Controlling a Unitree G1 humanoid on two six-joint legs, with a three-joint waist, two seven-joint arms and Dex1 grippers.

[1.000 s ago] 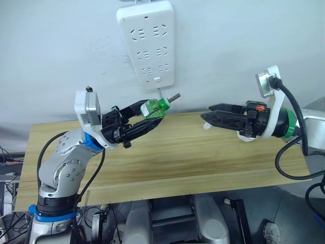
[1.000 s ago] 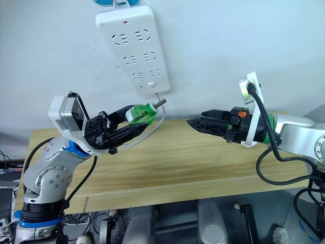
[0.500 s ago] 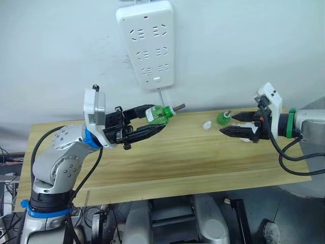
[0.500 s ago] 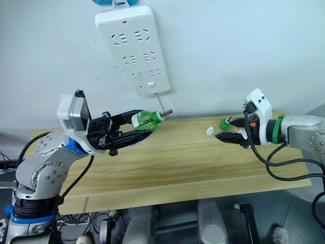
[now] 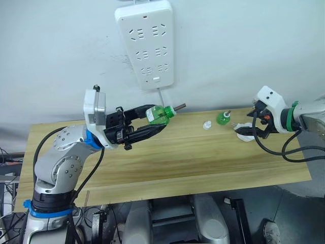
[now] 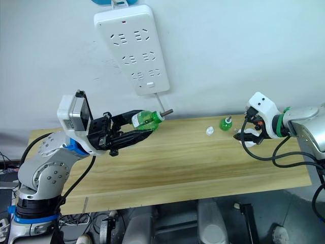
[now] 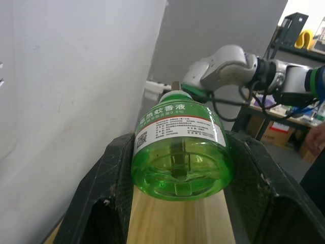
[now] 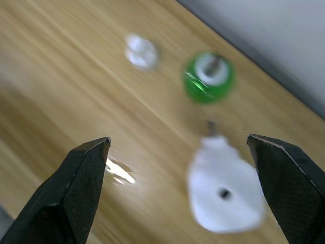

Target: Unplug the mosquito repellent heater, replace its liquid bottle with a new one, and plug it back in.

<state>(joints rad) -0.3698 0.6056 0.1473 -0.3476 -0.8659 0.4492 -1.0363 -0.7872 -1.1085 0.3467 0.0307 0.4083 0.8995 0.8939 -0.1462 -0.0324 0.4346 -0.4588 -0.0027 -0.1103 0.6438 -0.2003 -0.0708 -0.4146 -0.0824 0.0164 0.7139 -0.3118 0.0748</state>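
My left gripper [image 5: 155, 118] is shut on a green liquid bottle [image 5: 160, 113], held above the table's left half. The bottle has no cap and its bare wick points right. A second, smaller capless green bottle [image 5: 222, 118] stands near the table's far right edge, with a small white cap [image 5: 206, 124] lying to its left. I cannot tell which bottle is the new one. The white heater [image 8: 226, 190] lies unplugged on the table beside that bottle. My right gripper [image 5: 247, 131] hangs open just over the heater, its fingers [image 8: 84, 175] spread wide.
A long white power strip [image 5: 145, 43] hangs on the wall above the table's middle, its cord dropping behind the table. The wooden table [image 5: 167, 162] is bare across its centre and front.
My right gripper has pulled back to the far right and dropped over the heater. The left gripper has stayed almost still, holding the bottle.
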